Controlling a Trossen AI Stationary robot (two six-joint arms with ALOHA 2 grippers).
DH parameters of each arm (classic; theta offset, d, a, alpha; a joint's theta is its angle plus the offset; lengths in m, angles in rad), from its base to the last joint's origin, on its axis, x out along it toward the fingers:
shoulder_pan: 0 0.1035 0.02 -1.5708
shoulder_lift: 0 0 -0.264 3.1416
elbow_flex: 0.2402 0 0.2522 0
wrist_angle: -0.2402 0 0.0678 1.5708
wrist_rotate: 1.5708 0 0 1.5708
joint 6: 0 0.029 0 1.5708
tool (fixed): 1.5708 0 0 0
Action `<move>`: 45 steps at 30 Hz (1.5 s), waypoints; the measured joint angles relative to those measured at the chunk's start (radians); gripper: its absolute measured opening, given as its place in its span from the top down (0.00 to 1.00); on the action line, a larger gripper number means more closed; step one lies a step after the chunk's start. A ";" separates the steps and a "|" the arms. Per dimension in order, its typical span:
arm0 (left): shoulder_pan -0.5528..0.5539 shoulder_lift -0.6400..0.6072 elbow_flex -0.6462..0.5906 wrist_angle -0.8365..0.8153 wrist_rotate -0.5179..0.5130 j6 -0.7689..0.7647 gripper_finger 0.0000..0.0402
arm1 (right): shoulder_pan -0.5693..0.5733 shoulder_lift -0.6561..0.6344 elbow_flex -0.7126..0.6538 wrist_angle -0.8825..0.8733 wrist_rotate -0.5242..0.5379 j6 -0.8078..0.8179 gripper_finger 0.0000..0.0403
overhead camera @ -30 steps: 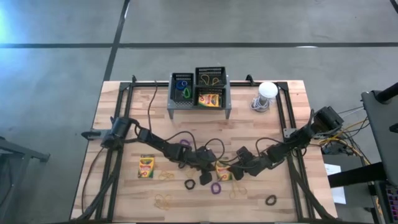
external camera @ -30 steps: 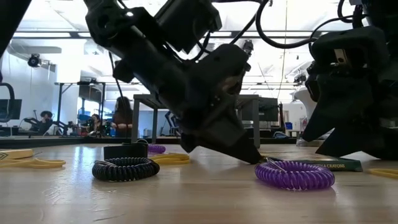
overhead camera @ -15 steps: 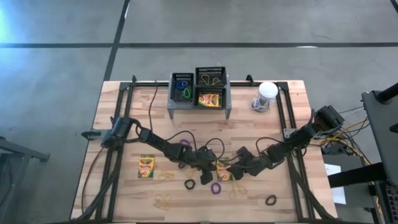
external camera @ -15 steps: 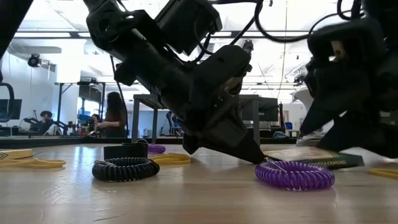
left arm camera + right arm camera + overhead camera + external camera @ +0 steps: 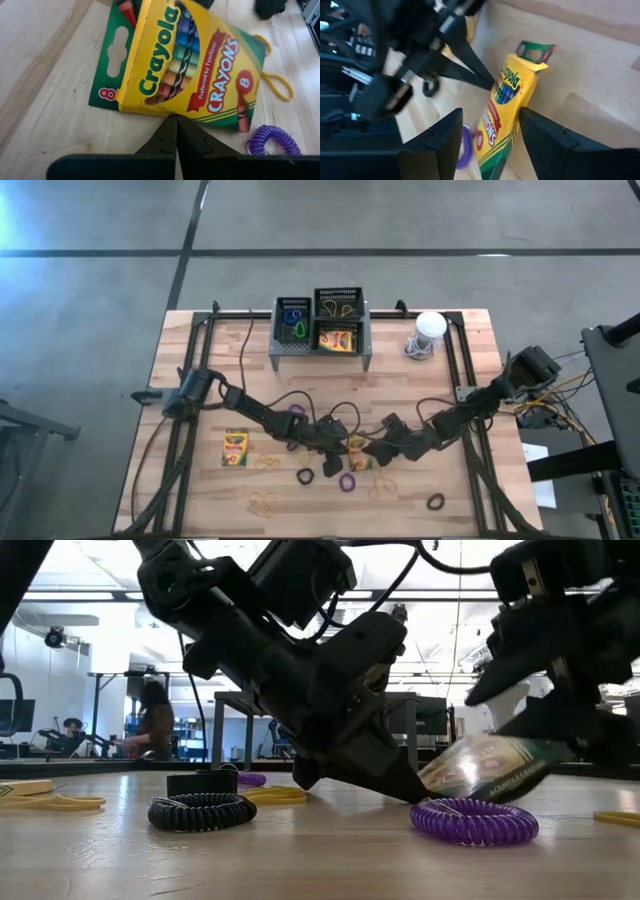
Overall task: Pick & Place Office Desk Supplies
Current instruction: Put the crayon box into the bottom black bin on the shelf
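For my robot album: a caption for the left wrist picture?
Shut left pincer touching a yellow-and-green cardboard crayon box.

One yellow-and-green crayon box is tilted, one end raised off the table, just above the purple loop band. A second box lies flat toward the table's left side. A third sits in the mesh rack.

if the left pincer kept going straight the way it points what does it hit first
Most likely the yellow-and-green crayon box: the shut left pincer has its tips right at the box's edge, which the right pincer holds tilted. Actual contact is hard to judge.
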 joint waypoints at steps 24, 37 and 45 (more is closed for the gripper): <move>0.001 0.000 0.003 0.075 -0.047 -0.022 0.99 | -0.011 0.001 0.054 -0.033 0.017 -0.047 0.52; -0.001 -0.004 0.002 0.064 -0.032 0.026 0.99 | -0.013 -0.056 0.053 -0.221 -0.055 -0.178 0.52; -0.031 -0.038 0.015 0.055 0.132 0.046 0.99 | -0.020 -0.147 0.050 -0.502 -0.160 -0.158 0.52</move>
